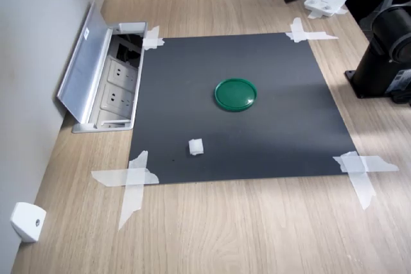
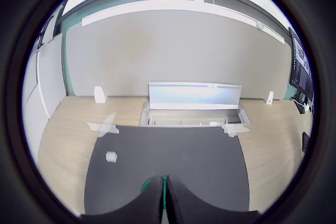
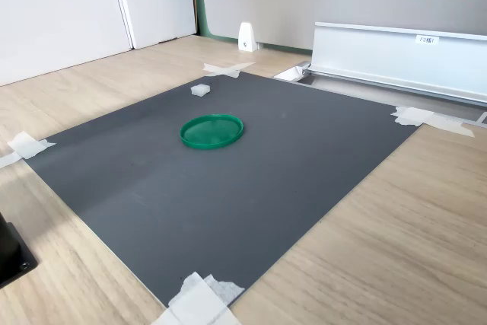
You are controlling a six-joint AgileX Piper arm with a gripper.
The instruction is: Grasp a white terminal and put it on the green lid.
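Pincer [image 2: 164, 203] jaws stand pressed together with nothing between them, seen best in the wrist view, hanging high above the near edge of a black mat [image 1: 257, 152] taped to a wooden desk [image 1: 244, 229]. From beside the desk, reading the first exterior view left to right: a white wedge-shaped piece [image 1: 27, 221] with a hole sits at the desk's edge at about eight o'clock from the mat's centre; a silver hinged cover [image 1: 83, 68] stands open over a recessed socket box [image 1: 119, 91] at ten o'clock; white tape strips [image 1: 131, 181] pin the mat's corners. The white terminal [image 1: 196, 147], a tiny pale block, lies on the mat at roughly seven o'clock from the green lid [image 1: 236, 94], clearly apart from it. The green lid rests flat near the mat's middle, rim up, with nothing on it. A black arm base [image 1: 385, 49] rises at the first exterior view's right, at about two o'clock.

In the second exterior view the white terminal [image 3: 200, 90] lies at about twelve o'clock from the green lid [image 3: 212, 130], near the mat's far corner. In the wrist view a sliver of the green lid [image 2: 148, 184] shows just beside the dark fingers [image 2: 181, 205], and the white terminal [image 2: 111, 156] lies at about ten o'clock from them, well apart.
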